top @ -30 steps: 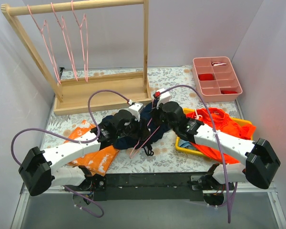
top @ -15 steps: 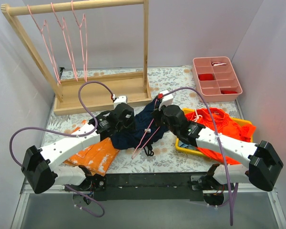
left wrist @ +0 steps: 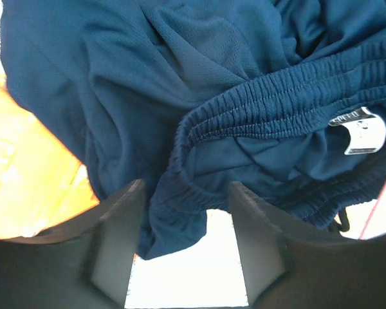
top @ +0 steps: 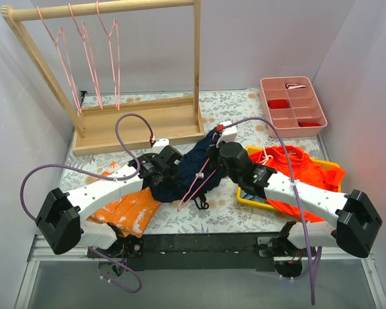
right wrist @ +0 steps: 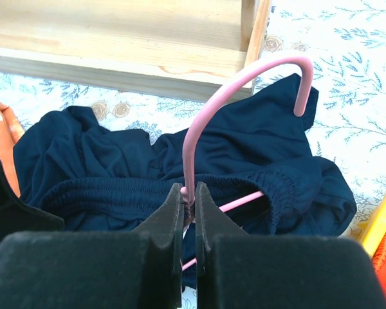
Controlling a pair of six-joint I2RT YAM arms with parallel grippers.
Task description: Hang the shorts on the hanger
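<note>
Right wrist view: the right hand (right wrist: 188,193) is pinched narrow on the neck of the hanger (right wrist: 189,154), just under the hook. The hook curves toward the upper right of the frame. The shorts (right wrist: 116,167) lie bunched on the worktop (right wrist: 347,38) beneath it, in front of the wooden rack (right wrist: 116,38) base. One pink arm of the hanger shows inside the waist opening, lower centre-right. Whether the other arm is inside, cannot tell.

Left wrist view: the left hand (left wrist: 186,193) is about half open, gripping nothing. The elastic waistband (left wrist: 276,103) runs across mid-frame, and its folded corner hangs between the two fingers (left wrist: 116,244). White label (left wrist: 363,129) at the right edge, orange cloth (left wrist: 26,167) at the left edge.

Top view: the shorts sit mid-frame between both hands, and the hanger wire trails toward lower centre.

Judgement: the step in hand looks like taking the waistband to draw it over the hanger. The left hand should close on the elastic edge alone, one layer, not on loose leg fabric, which would slip and bunch. The right hand should hold the hanger level so the opening does not twist. Risk: pinching both layers would shut the opening against the wire.
</note>
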